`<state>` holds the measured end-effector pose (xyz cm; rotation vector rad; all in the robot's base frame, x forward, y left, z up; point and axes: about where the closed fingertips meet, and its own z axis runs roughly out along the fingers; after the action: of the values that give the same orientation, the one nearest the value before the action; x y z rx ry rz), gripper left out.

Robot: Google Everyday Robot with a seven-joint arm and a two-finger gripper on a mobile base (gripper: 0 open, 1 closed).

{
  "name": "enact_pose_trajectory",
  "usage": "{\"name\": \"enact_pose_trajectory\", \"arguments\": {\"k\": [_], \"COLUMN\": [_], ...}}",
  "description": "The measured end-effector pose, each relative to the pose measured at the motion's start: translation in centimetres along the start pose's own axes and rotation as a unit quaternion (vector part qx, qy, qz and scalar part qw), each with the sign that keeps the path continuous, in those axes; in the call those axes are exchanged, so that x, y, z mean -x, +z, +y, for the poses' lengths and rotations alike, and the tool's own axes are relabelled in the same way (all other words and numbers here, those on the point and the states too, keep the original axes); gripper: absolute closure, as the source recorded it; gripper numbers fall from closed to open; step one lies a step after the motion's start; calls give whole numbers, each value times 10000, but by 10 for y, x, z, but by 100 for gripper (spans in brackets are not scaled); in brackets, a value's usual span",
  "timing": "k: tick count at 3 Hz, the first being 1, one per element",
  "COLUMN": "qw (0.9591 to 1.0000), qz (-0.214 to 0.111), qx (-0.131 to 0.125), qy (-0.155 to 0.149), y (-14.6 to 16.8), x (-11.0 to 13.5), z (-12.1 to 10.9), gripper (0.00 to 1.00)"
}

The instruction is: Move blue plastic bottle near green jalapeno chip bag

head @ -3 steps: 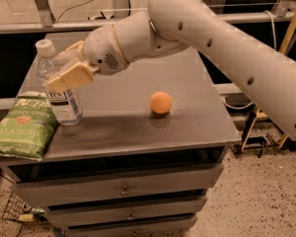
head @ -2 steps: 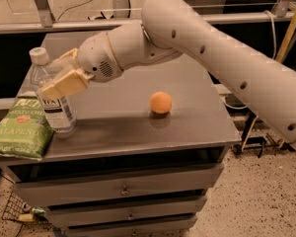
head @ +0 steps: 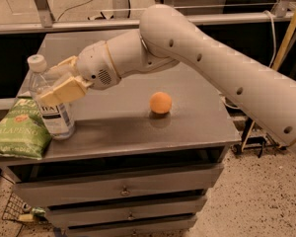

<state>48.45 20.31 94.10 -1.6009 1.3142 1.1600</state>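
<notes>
Gripper [head: 48, 83] sat over the left part of the table [head: 192, 132], toward the front-left corner, its tan fingers [head: 66, 88] clenched on the blue plastic bottle [head: 56, 117] just above the label, one finger across the front and the other behind. Bottle stood close to upright, white cap leaning a little toward the left edge; base was low at the tabletop, though contact with the surface could not be told for sure. Against the frame a second before, bottle and gripper had shifted toward the left edge and nearer the front edge, and the cap showed lower in view. The gap seen earlier between the bottle and the green jalapeno chip bag [head: 19, 132] had closed: the bottle's lower left side was right against the bag's right edge. Bag lay flat at the front-left corner, hanging slightly over the left edge, in the same place as before. Orange ball [head: 160, 102] had not moved, resting near the table's middle, well apart from the bottle. Arm reached in from the right side, crossing above the back-right corner.
</notes>
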Motion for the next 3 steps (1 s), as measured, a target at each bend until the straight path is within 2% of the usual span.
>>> {"name": "enact_pose_trajectory", "arguments": {"k": [2,3], "qw": [10000,10000], "qz": [4,8], "qx": [38,65], "qy": [-15,-28], "y": [4,6], "x": [1,3], "z": [2,4], "gripper": [34,3]}}
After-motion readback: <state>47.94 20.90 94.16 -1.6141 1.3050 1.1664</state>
